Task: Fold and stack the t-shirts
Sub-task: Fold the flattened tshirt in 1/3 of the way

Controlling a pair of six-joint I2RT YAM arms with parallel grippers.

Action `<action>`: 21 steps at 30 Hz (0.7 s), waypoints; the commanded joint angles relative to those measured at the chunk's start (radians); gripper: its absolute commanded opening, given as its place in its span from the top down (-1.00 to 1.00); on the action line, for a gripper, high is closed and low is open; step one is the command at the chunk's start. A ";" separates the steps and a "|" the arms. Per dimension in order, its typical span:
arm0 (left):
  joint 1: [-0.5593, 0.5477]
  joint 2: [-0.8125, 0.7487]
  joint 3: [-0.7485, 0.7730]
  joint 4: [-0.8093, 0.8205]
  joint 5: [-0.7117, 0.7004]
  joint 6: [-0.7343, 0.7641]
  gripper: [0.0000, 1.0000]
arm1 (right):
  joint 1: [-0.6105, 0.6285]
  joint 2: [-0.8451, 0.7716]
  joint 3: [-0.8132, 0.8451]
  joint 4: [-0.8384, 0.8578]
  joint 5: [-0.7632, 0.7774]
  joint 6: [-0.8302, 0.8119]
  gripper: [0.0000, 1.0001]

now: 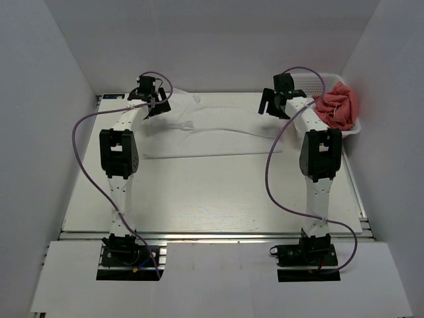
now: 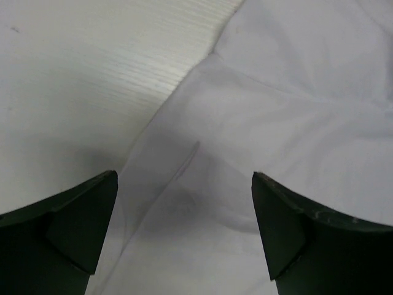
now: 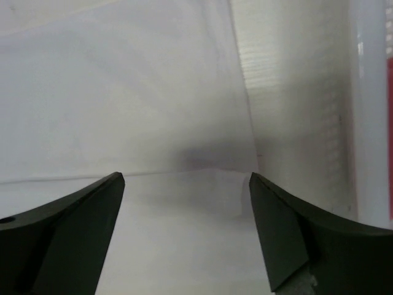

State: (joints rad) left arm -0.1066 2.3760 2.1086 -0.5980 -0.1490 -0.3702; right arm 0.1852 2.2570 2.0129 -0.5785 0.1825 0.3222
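While the white t-shirt [image 1: 218, 139] lies spread left-to-right on the far table [image 1: 199, 199], we find left gripper [image 1: 154, 105] and right gripper [image 1: 270, 105] wide open, empty, each above its nearer far corner.

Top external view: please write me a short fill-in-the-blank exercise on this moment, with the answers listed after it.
1. The pink t-shirt lies crumpled in a white ____.
2. The t-shirt spread on the table is ____ in colour.
3. The left gripper and the right gripper both have their jaws ____.
4. The pink t-shirt's container stands at the table's far ____ corner.

Missing words: basket; white; open; right.
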 commanded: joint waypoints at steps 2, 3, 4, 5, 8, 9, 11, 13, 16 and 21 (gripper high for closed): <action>0.001 -0.268 -0.177 0.058 0.051 0.010 -1.00 | 0.022 -0.196 -0.159 0.104 -0.143 -0.078 -0.81; -0.008 -0.297 -0.255 0.058 0.051 0.010 -1.00 | 0.023 -0.215 -0.214 0.112 -0.162 -0.081 -0.81; -0.008 -0.360 -0.295 0.073 0.051 0.010 -1.00 | 0.031 -0.247 -0.271 0.138 -0.173 -0.084 -0.81; -0.022 -0.388 -0.379 0.085 0.069 0.010 -1.00 | 0.036 -0.261 -0.296 0.141 -0.172 -0.078 -0.81; -0.031 -0.470 -0.549 0.156 0.193 -0.003 -1.00 | 0.048 -0.312 -0.425 0.189 -0.221 -0.063 -0.81; -0.031 -0.484 -0.588 0.185 0.227 -0.012 -1.00 | 0.045 -0.323 -0.478 0.201 -0.224 -0.051 -0.81; -0.031 -0.494 -0.683 0.213 0.258 -0.022 -1.00 | 0.046 -0.321 -0.505 0.200 -0.229 -0.038 -0.81; -0.031 -0.494 -0.726 0.222 0.273 -0.032 -1.00 | 0.046 -0.309 -0.548 0.212 -0.232 -0.022 -0.81; -0.031 -0.456 -0.766 0.213 0.269 -0.055 -1.00 | 0.043 -0.283 -0.583 0.216 -0.232 -0.005 -0.81; -0.031 -0.428 -0.852 0.178 0.246 -0.064 -1.00 | 0.042 -0.274 -0.666 0.236 -0.235 -0.005 -0.81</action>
State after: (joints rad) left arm -0.1429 1.9537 1.3098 -0.3969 0.0944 -0.4164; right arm 0.2344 1.9804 1.3804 -0.3840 -0.0376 0.3080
